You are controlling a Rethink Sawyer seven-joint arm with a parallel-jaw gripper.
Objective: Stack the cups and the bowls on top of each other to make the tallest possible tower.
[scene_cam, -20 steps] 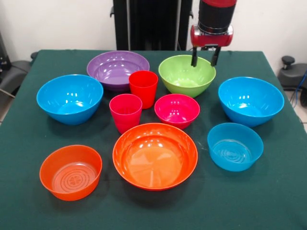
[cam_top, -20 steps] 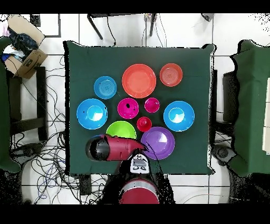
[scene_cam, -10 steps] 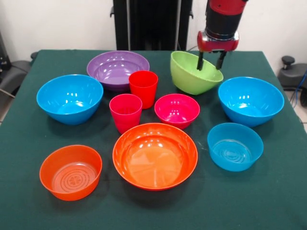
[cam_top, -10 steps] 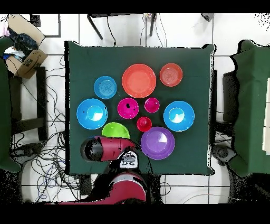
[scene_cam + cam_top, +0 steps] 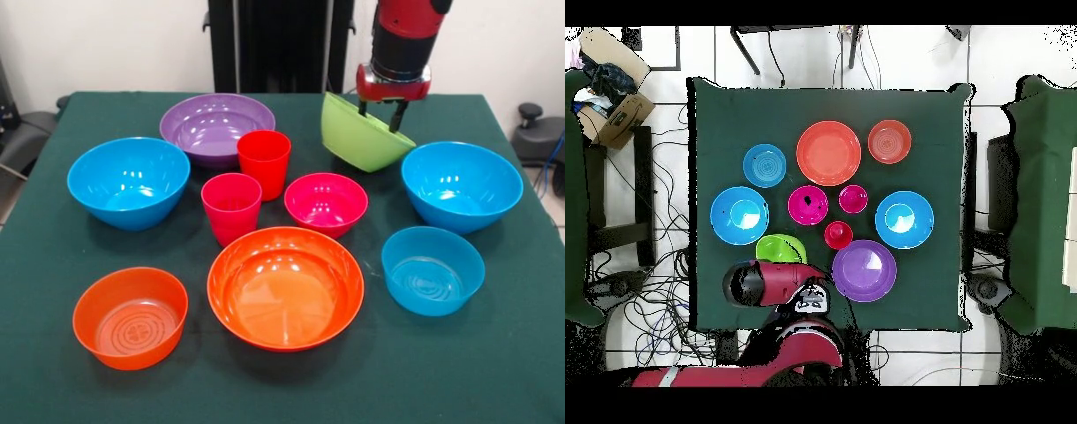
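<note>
Gripping the lime green bowl (image 5: 360,134) by its rim, pincer (image 5: 381,113) vertical above tabletop (image 5: 512,353), bowl still on the cloth, tilted more steeply than before.

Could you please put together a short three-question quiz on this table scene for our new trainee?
1. True or false: the glossy lime green plastic bowl sits flat on the green table.
2. What holds that bowl? A) gripper B) a hand C) nothing
3. Fill in: the red-orange plastic cup stands in front of the ___ bowl.

Key
1. False; it rests tilted on the table.
2. A; jaws grip its rim.
3. Purple.
</note>
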